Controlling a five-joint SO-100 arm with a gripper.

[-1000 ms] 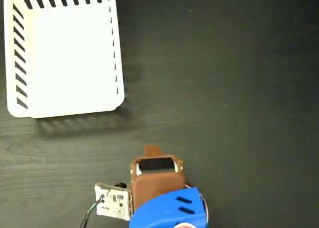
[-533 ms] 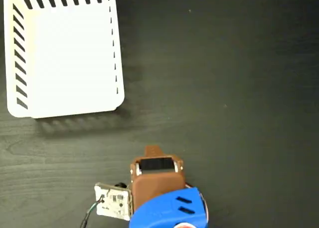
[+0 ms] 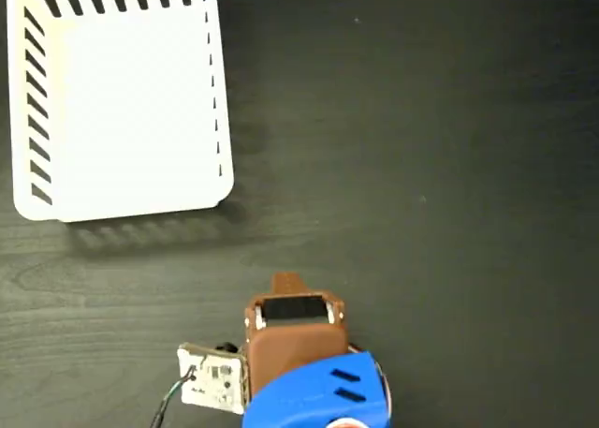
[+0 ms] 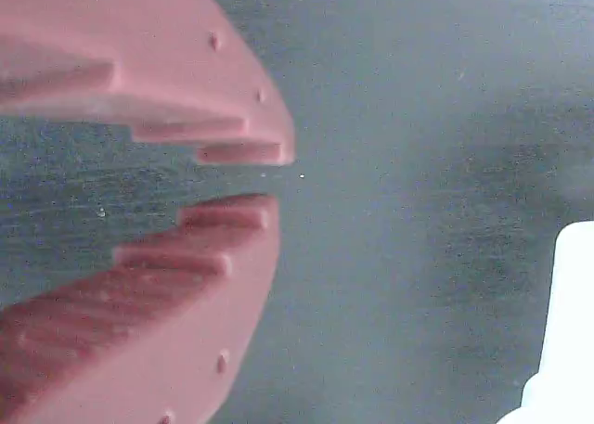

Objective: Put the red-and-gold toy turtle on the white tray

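- The tray (image 3: 122, 100) is seen at the upper left of the fixed view, resting on the dark worktop (image 3: 421, 166); its floor is bare.
- No turtle can be found in either view.
- The arm (image 3: 299, 362) is seen at the bottom edge, well apart from the tray.
- In the wrist view the pincer (image 4: 269, 178) is held narrowly parted, with nothing between its pink fingers (image 4: 186, 257); a white tray corner (image 4: 566, 331) shows at the lower right.
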